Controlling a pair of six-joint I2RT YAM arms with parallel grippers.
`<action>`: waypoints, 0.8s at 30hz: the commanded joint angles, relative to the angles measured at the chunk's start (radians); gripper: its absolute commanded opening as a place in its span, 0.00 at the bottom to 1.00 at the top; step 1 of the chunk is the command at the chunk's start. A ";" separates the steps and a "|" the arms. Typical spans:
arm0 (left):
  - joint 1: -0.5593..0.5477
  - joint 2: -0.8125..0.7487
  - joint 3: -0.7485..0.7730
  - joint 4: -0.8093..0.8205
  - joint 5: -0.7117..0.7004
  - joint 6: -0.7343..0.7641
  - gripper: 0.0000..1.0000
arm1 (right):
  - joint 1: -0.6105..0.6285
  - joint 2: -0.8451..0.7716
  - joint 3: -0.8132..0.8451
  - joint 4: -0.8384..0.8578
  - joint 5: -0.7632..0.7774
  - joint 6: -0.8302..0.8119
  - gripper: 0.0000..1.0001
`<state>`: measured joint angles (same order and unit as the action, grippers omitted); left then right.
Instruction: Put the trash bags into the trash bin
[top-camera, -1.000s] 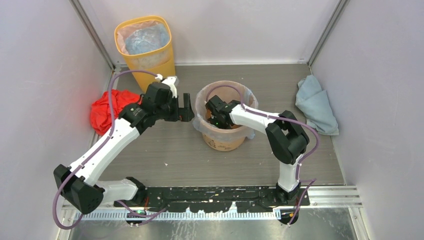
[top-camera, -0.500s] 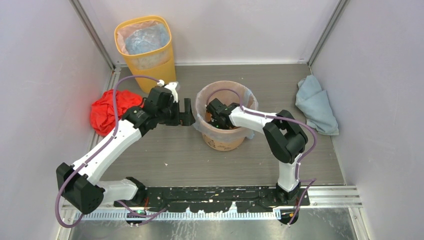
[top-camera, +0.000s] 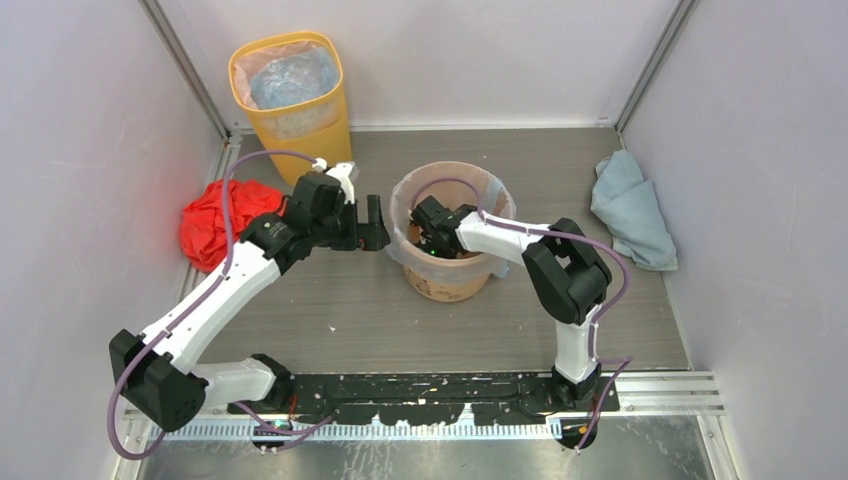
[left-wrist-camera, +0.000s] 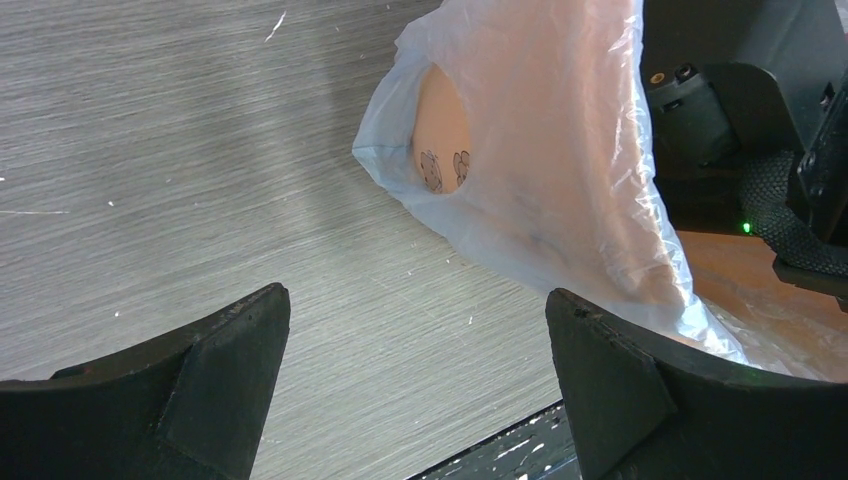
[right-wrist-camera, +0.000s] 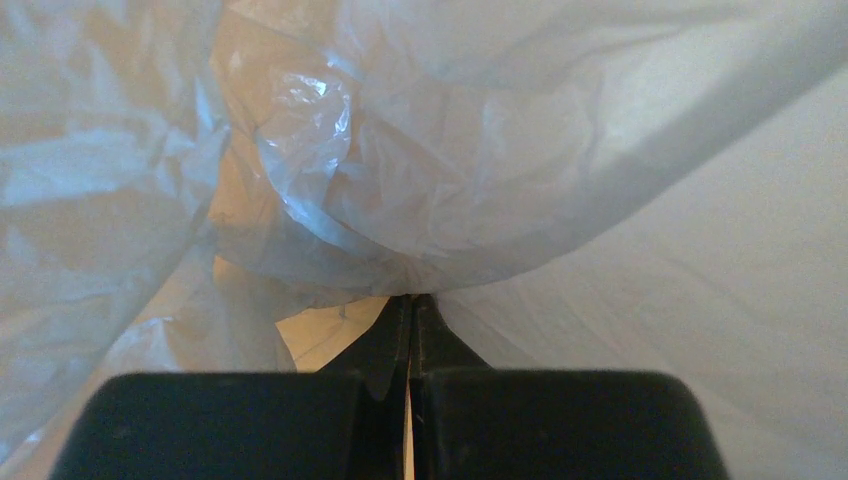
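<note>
Currently, at the far left, a red cloth is lying against the wall, and a yellow bin with its own liner is standing in the far corner; neither is entering into this step. Moving right, the left claw is hovering just beside the left rim of the orange trash bin, its jaws spread wide and holding nothing. That trash bin is standing near the middle of the table. The trash bag is draping over its left rim and hanging down the outer wall, with one gap showing the orange side and its small printed mark. Inside the bin, the right claw is reaching down with its jaws pressed together. Folds of film are gathering at the tips, so it is judged to be pinching the bag. At the far right, a blue cloth is lying by the wall, well apart from the work.

Judgement: the step in hand is seating the bag in the bin. To do it well, the right claw should be pressing the film toward the base without dragging the rim fold inward. The left claw should be steadying the loose overhang meanwhile. Thin film is liable to tear, or to cling on release.
</note>
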<state>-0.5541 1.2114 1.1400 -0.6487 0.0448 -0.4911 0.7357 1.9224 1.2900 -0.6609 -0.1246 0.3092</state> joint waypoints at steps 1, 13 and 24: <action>0.009 -0.040 0.045 0.007 -0.009 0.012 1.00 | 0.001 0.069 -0.002 -0.012 0.029 -0.001 0.01; 0.022 -0.066 0.082 -0.023 -0.013 0.023 1.00 | -0.001 0.094 -0.004 -0.025 0.045 0.009 0.01; 0.025 -0.074 0.132 -0.040 -0.011 0.023 1.00 | 0.000 -0.041 0.014 -0.060 0.085 0.023 0.14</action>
<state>-0.5350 1.1664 1.2095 -0.6956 0.0418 -0.4866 0.7357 1.9301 1.3087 -0.6861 -0.1120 0.3363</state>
